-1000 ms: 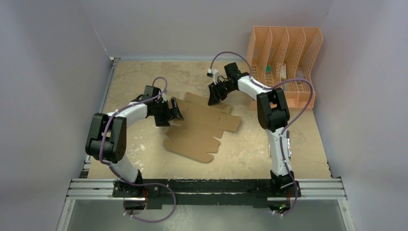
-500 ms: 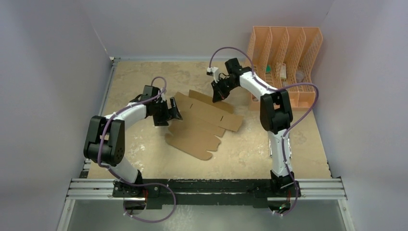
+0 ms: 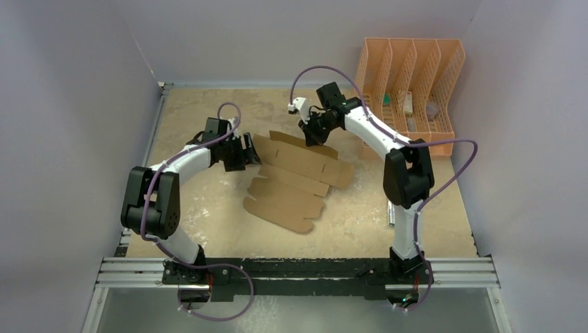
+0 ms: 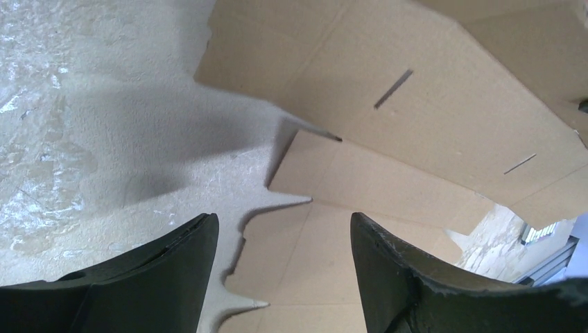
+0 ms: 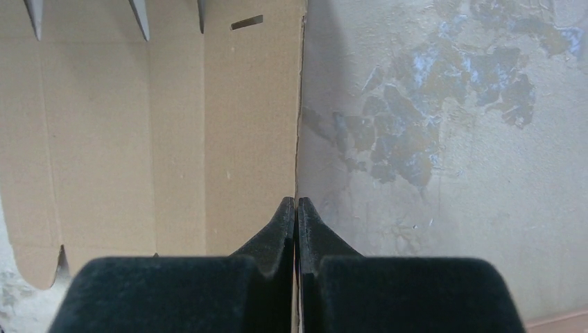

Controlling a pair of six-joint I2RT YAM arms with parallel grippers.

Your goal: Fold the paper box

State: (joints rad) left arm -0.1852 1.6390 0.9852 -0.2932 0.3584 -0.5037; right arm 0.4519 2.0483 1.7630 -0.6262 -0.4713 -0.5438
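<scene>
Lilac walls (image 3: pixel 69 104) enclose a mottled beige table (image 3: pixel 208 111).

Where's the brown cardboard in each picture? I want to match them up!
Top external: the paper box is mid-table, its far side lifted by the right end effector, between the two arms.
Left wrist: it fills the upper right and middle, beyond the open left end effector.
Right wrist: it covers the left half; its right edge runs into the shut right end effector.
Shared landmark: the mottled beige table, showing beside the cardboard in all three.
</scene>
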